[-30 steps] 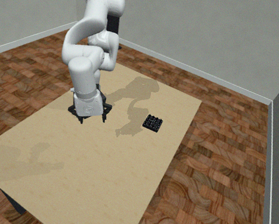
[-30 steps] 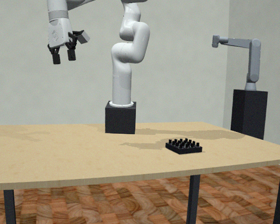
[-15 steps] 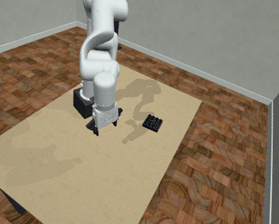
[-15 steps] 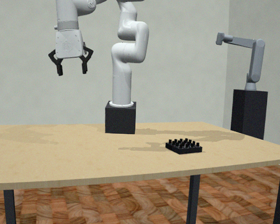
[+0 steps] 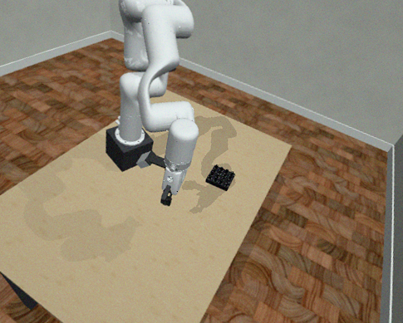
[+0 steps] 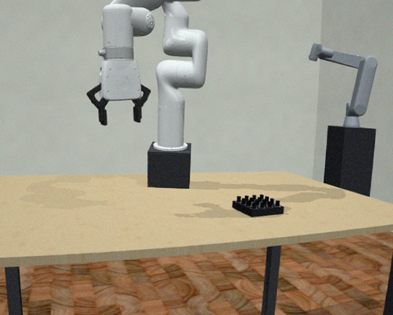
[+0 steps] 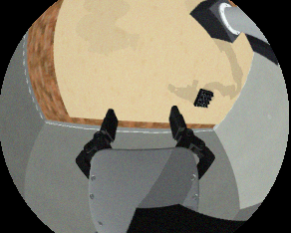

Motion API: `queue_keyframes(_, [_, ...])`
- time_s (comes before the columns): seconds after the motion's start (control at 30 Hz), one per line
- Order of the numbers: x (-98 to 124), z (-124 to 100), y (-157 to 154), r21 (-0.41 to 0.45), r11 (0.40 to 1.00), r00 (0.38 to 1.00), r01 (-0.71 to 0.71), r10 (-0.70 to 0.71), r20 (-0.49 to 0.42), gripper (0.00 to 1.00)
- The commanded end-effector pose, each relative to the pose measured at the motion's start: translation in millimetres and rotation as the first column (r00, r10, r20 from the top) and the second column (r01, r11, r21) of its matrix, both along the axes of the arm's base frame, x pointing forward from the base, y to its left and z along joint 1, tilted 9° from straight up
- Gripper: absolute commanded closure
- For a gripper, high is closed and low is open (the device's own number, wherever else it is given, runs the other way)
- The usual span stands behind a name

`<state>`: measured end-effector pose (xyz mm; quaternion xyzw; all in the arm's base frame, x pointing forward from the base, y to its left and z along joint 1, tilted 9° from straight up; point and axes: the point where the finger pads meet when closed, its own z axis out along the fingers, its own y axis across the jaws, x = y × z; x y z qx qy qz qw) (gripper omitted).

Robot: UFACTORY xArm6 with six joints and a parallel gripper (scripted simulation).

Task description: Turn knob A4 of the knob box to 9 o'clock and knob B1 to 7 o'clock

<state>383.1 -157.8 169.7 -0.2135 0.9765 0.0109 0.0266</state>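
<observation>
The black knob box (image 5: 218, 185) (image 6: 253, 211) (image 7: 203, 99) sits upright on the table, with several rows of black knobs standing on its top. Its names, marks, white lines and socket are too small to make out, so where any knob points cannot be told. My gripper (image 5: 166, 202) (image 6: 120, 120) (image 7: 143, 113) is open and empty, fingers pointing down, high above the table. In the exterior view it is well to the left of the box; in the wrist view the box lies beyond the right finger.
The wooden table (image 5: 140, 256) (image 6: 128, 236) (image 7: 140, 65) carries my arm's black base block (image 5: 117, 155) (image 6: 168, 170). A second, grey arm (image 6: 366, 86) stands on a black pedestal (image 6: 349, 159) behind the table. Arm shadows fall across the table beside the box.
</observation>
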Motion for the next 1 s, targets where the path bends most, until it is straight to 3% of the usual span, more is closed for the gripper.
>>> queue_keyframes(0.0, [11.1, -8.0, 13.7, -0.026, 0.988, 0.988, -0.154, 0.154, 0.005, 0.0])
queue_keyframes(0.2, [23.3, -23.0, 38.8, -0.058, 0.923, 0.925, -0.38, 0.381, -0.008, 0.0])
queue_keyframes(0.43, [35.7, -41.2, 72.2, -0.089, 0.771, 0.775, -0.631, 0.631, -0.032, 0.0])
queue_keyframes(0.5, [35.7, -41.2, 72.2, -0.089, 0.771, 0.775, -0.631, 0.631, -0.032, 0.0])
queue_keyframes(0.53, [39.6, -48.3, 86.1, -0.099, 0.691, 0.697, -0.716, 0.716, -0.044, 0.0])
queue_keyframes(0.63, [42.2, -53.7, 96.9, -0.105, 0.624, 0.631, -0.774, 0.774, -0.053, 0.0])
queue_keyframes(0.97, [49.5, -78.9, 151.1, -0.119, 0.245, 0.257, -0.962, 0.961, -0.1, 0.0])
